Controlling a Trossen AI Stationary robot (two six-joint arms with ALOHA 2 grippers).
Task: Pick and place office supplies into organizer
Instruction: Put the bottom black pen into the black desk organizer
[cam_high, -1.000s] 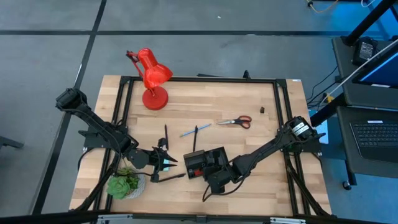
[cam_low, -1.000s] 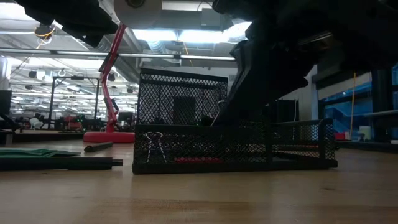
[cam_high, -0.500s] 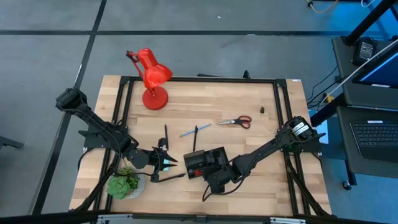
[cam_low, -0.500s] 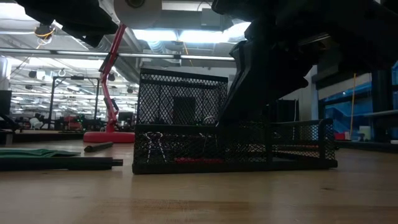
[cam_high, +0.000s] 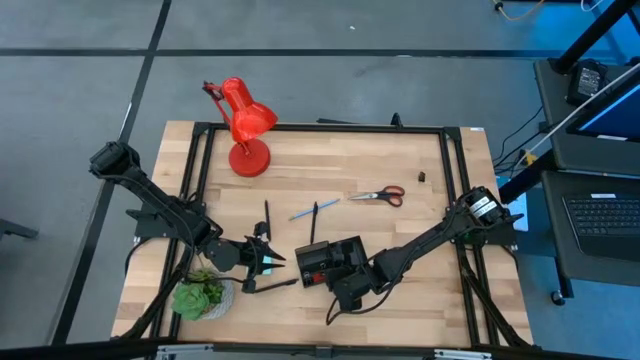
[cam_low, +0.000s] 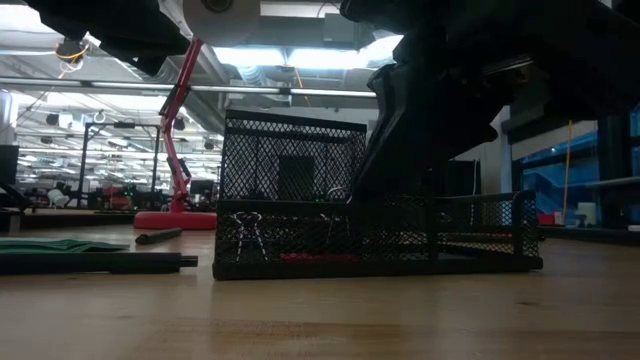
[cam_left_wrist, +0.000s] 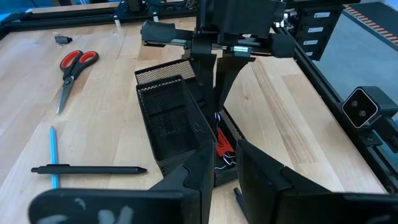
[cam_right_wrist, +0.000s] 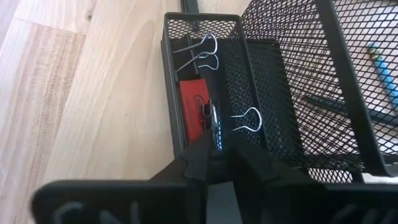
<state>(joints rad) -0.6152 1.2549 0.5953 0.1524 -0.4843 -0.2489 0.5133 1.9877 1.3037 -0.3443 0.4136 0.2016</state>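
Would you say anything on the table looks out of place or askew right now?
Nothing looks damaged or spilled. The organizer stands upright, with binder clips and a red piece in its low compartment. The scissors, blue pen and black pens lie loose on the table.

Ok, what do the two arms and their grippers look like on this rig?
Both arms are dark, slim and jointed. The right arm has a white label on a joint near the table edge. The left gripper and right gripper each have two flat black fingers. Pale, blurred markings show on the wrist housings.
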